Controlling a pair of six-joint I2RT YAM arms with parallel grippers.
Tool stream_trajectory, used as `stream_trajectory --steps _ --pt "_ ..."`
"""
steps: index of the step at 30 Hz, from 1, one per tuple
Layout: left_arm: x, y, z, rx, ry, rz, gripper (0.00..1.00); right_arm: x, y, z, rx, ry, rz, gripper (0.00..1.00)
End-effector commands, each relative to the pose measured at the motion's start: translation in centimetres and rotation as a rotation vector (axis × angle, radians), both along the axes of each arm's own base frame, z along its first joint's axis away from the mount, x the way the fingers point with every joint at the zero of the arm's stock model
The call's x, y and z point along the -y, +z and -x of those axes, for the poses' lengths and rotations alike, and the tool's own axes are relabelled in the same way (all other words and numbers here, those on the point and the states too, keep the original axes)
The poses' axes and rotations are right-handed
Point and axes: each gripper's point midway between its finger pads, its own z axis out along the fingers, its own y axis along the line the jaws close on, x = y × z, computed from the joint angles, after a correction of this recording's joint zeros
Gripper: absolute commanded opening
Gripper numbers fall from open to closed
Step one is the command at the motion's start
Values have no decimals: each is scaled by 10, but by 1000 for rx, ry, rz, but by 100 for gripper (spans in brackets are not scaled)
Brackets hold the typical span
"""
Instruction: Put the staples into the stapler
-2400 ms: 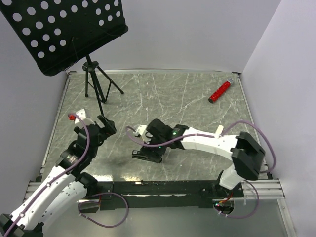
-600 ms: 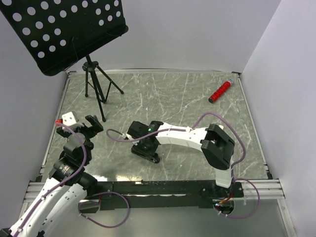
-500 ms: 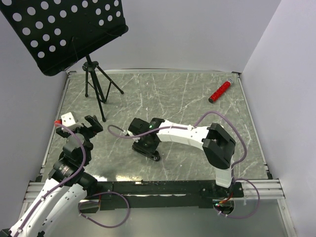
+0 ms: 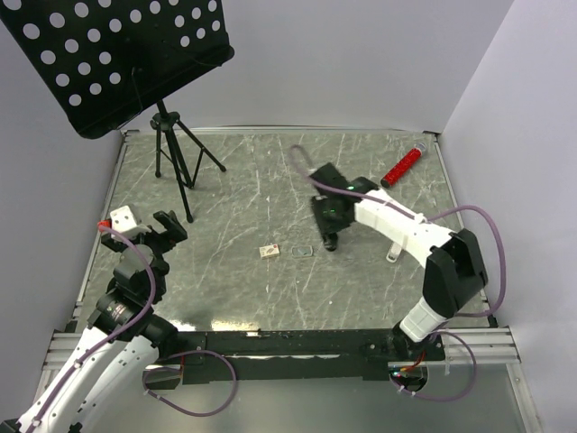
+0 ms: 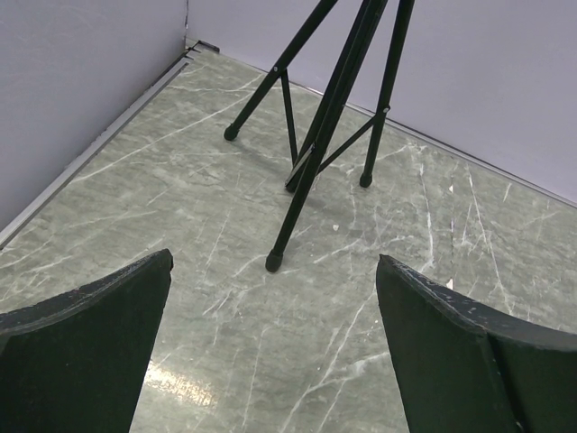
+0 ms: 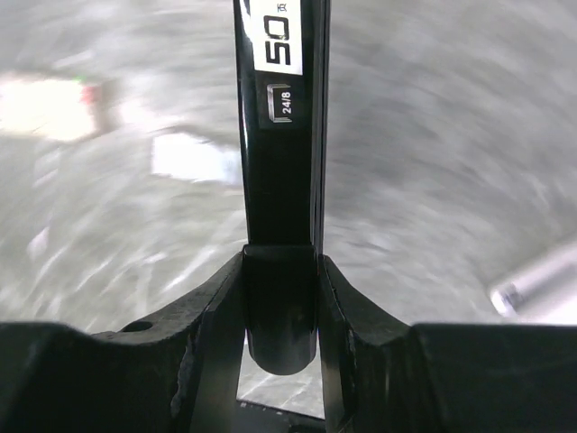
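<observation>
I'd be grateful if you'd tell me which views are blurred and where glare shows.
Right wrist: the table behind is smeared by motion blur, with washed-out bright patches, while the stapler in the right gripper is sharp, its 24/8 label legible. Left wrist: sharp throughout, tripod legs crisp, a mild glare patch on the table. Top external: sharp except the right arm's smeared gripper and cable.

The top camera looks steeply down from above and behind the arm bases (image 4: 410, 329), taking in the whole grey-green marbled table (image 4: 270, 180) from afar. The left wrist camera sits low at the near left, facing the far left corner between the left jaws; both show the black metal tripod stand (image 5: 317, 135). The right wrist camera looks closely along the slim black bar-shaped stapler (image 6: 279, 180) in the right jaws, table blurred.
</observation>
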Motion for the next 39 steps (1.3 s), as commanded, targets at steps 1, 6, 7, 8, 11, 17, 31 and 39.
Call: stream_trajectory --steps 1,6,7,8,11,17,31,39 --pt "-3 7 0 34 9 9 99 60 -8 -18 47 -326 -23 0" --pt "-3 6 1 33 13 10 99 117 -33 -26 10 -565 0 0" --pt "-4 6 1 33 13 10 99 122 -37 -26 1 -590 5 0" --pt "-3 6 1 33 13 10 99 129 -43 -24 -12 -606 16 0" --pt "-4 7 1 35 18 13 99 147 -57 -22 -36 -667 27 0" --pt "-6 7 3 40 25 23 100 154 -72 -24 -42 -699 -23 38" --pt "-45 99 45 196 131 91 97 180 108 -14 559 -691 -235 100" --pt "-69 170 85 429 138 131 97 217 191 58 1033 -658 -325 100"
